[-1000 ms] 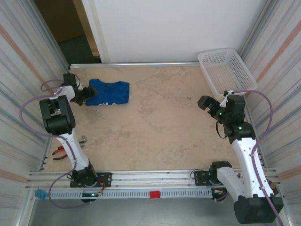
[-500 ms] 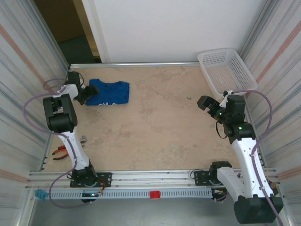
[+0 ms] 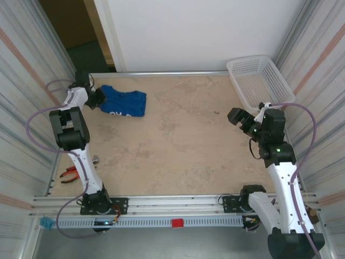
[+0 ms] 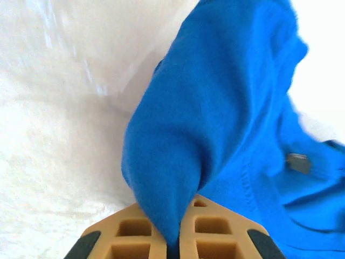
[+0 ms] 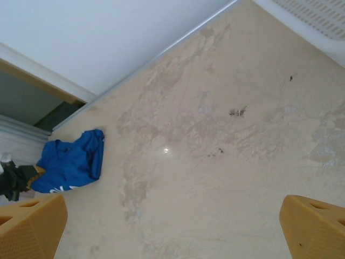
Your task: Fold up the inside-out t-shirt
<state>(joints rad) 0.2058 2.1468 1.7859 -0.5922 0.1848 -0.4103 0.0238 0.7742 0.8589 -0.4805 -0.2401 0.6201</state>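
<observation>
**Top view.** 1 blue t-shirt [image 3: 125, 102] lies mostly flat at the far left corner of the table [image 3: 178, 140], just short of the back rail. White lettering is seen on its near edge, too small to be read. The left gripper [image 3: 98, 100] is set at the shirt's left edge. The right gripper [image 3: 235, 116] is held above bare table at the right, well apart from the shirt. The table is beige and mottled. 1 white basket [image 3: 253, 59] is tilted in the far right corner. Ribbed side walls, a white back wall [image 3: 205, 32] and a dark doorway [image 3: 81, 38] are noted. 1 pair of red-handled pliers [image 3: 67, 174] lies at the near left edge. The middle of the table is unoccupied.

**Left wrist view.** The left gripper [image 4: 173, 249] is closed tight, a fold of the t-shirt [image 4: 215, 108] pinched between its 2 tan fingers [image 4: 135, 237]. The surface is overexposed to white.

**Right wrist view.** The right gripper [image 5: 172, 216] is spread wide, and nothing is held. The t-shirt [image 5: 73, 164] is seen far left, the basket [image 5: 318, 16] at the upper right.
</observation>
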